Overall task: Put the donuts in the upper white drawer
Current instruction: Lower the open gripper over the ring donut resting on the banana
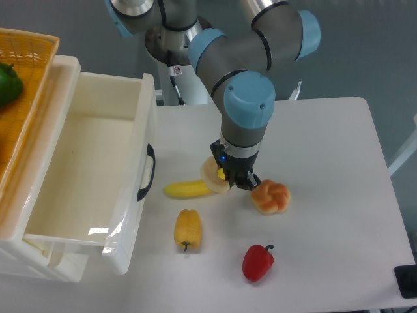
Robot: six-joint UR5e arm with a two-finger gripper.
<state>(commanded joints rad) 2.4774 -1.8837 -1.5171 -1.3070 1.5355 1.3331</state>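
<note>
A: What do the fingers have?

B: The gripper [229,177] pinches the ring donut [214,176]; its pale underside shows tipped on edge to the left of the black fingers. It is lifted well off the table.

A: What lies around it?

B: The banana [187,189] lies just beside the ring, to its near left, long axis running left to right. The knotted donut [270,196] sits on the table just right of the gripper, free of the fingers.

A: And the target?

B: The upper drawer [91,176] stands pulled open at the far left of the scene, its black handle [147,173] facing the gripper. So the carry runs leftward, over the banana and the front panel, into the open cavity.

A: Anything else near?

B: A yellow pepper [187,229] and a red pepper [258,262] lie nearer the camera, out of that path. The basket [26,59] sits beyond the drawer.

A: The second donut?

B: It waits on the right, seemingly for a later trip.
</note>
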